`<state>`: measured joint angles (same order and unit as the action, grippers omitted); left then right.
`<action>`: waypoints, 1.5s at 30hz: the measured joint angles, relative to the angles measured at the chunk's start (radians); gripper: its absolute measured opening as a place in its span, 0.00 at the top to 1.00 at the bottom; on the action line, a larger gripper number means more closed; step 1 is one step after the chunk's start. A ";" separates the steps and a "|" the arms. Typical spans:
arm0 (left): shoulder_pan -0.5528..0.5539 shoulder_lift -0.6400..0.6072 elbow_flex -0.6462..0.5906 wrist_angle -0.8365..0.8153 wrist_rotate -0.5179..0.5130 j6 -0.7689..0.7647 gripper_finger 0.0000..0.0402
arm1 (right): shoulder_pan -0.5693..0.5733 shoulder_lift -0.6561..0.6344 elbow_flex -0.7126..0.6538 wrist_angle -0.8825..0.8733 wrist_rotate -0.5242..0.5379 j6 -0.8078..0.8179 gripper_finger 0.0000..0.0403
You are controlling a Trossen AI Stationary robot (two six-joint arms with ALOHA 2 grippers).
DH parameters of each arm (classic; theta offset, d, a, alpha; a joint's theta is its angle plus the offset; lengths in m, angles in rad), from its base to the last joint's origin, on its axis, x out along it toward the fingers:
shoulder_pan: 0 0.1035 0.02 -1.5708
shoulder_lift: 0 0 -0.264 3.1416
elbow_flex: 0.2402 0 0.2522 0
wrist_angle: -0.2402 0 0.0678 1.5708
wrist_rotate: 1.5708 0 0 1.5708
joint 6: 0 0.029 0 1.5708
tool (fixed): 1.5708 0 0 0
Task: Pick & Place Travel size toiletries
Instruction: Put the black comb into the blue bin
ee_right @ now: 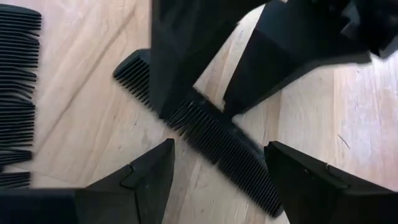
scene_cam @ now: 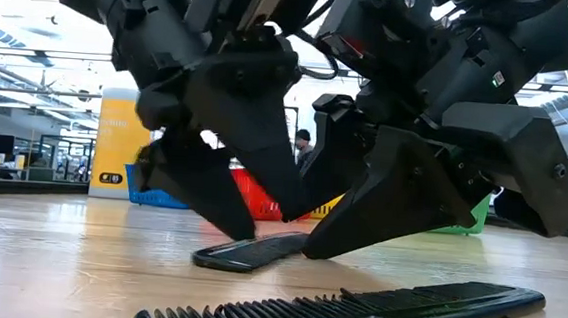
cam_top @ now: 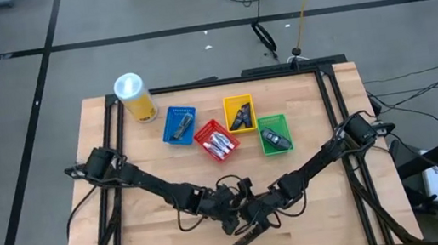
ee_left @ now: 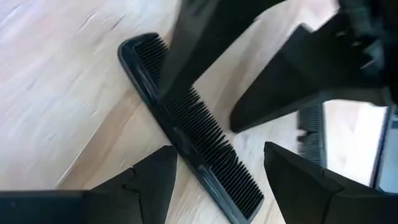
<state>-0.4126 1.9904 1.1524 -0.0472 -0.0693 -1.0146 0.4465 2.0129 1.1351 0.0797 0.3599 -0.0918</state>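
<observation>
Light wood-grain table (cam_top: 153,200), black frame rails at the edges. Yellow canister (cam_top: 137,98) with white lid — dark mark low on the yellow in the low view. Baskets in a row: blue basket (cam_top: 171,134), red basket (cam_top: 226,129), yellow basket (cam_top: 237,100), green basket (cam_top: 271,120). Silvery-white tubes (cam_top: 220,145) in the red one; dark pieces in the blue, yellow and green — exact shades unclear. Two black combs, glossy, fine-toothed: near comb (scene_cam: 354,309), far comb (scene_cam: 253,250). Left gripper (cam_top: 234,216) and right gripper (cam_top: 248,207) matte black, arms dark too. Grey floor beyond, black lines across it.
</observation>
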 joint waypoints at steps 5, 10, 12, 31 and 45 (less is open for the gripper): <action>0.028 0.004 -0.002 0.163 0.058 0.110 0.39 | -0.003 0.000 -0.001 0.020 0.000 -0.010 0.40; 0.056 0.003 -0.002 0.215 0.139 0.178 0.39 | -0.007 0.000 -0.001 0.020 0.001 0.004 0.40; 0.063 0.003 -0.002 0.206 0.171 0.179 0.39 | -0.008 0.000 -0.001 0.017 0.001 0.015 0.40; -0.004 0.005 0.004 -0.046 0.068 0.095 0.39 | -0.009 0.000 0.000 -0.003 0.000 0.027 0.40; 0.012 0.020 -0.001 0.050 0.059 0.178 0.39 | -0.025 0.000 -0.004 0.004 -0.029 0.047 0.40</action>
<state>-0.4001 2.0099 1.1511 0.0032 -0.0101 -0.8368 0.4213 2.0125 1.1313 0.0841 0.3312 -0.0445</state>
